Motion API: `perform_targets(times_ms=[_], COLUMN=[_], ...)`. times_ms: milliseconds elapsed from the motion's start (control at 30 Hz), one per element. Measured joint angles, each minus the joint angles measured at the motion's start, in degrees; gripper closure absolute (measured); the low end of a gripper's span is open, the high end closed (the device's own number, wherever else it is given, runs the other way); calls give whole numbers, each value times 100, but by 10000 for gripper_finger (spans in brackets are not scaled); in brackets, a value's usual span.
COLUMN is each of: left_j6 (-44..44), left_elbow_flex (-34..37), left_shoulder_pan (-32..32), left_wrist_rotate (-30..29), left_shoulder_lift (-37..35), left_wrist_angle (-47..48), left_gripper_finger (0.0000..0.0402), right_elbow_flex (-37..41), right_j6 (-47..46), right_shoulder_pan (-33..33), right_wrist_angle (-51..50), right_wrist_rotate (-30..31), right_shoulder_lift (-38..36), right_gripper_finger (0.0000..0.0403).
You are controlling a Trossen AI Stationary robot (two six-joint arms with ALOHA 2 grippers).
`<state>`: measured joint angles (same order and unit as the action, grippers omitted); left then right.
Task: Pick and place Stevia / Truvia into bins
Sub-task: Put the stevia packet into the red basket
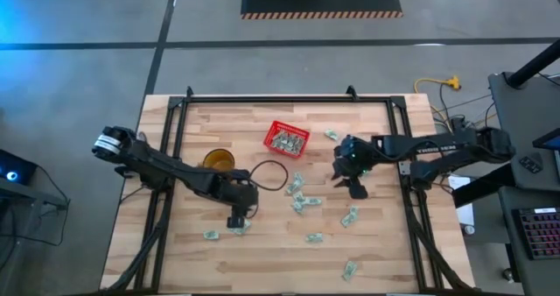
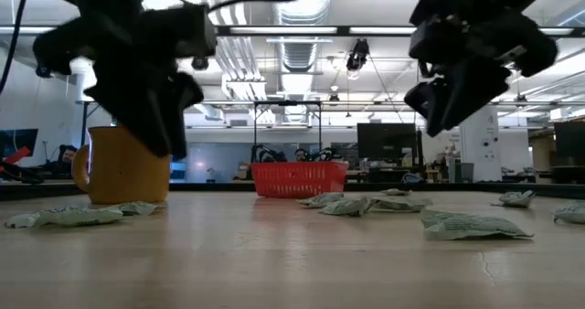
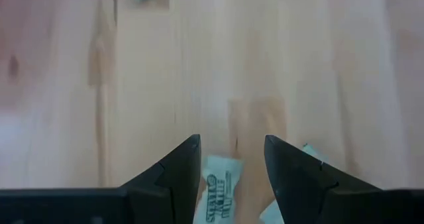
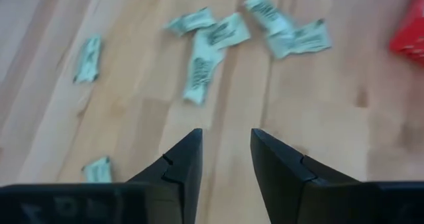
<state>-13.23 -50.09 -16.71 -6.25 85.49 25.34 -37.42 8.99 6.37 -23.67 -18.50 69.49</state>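
Pale green-white sachets [image 1: 297,200] scattered flat; several in red basket [image 1: 286,138].

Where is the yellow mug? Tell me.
In the high view, the yellow mug stands on the table's left half, left of the red basket, beside the left arm.

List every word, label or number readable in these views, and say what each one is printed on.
"STEVIA": dark green print, only partly legible, on the pale green paper sachet lying between the left gripper fingers.
White lettering on the right arm's dark link: too small to read.
Print on the other scattered sachets: blurred, unreadable.
Small red latticed plastic basket and yellow mug: no text visible.
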Motion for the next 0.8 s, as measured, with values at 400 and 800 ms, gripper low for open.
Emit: perform_targets(times_ms=[400, 800], left_j6=[-295, -448], left_elbow_flex=[-58, -45], left_shoulder_pan=[0, -2], left_wrist_rotate=[7, 6], left_shoulder_lift=[729, 757], left_wrist_angle=[412, 574], left_gripper_finger=[252, 297], right_elbow_flex=[189, 189], right_j6=[-259, -277], right_shoulder_pan=[-113, -112], right_wrist_angle=[12, 25], right_wrist_rotate=[50, 52], right_shoulder_lift=[-309, -334], right_gripper_finger=[302, 319])
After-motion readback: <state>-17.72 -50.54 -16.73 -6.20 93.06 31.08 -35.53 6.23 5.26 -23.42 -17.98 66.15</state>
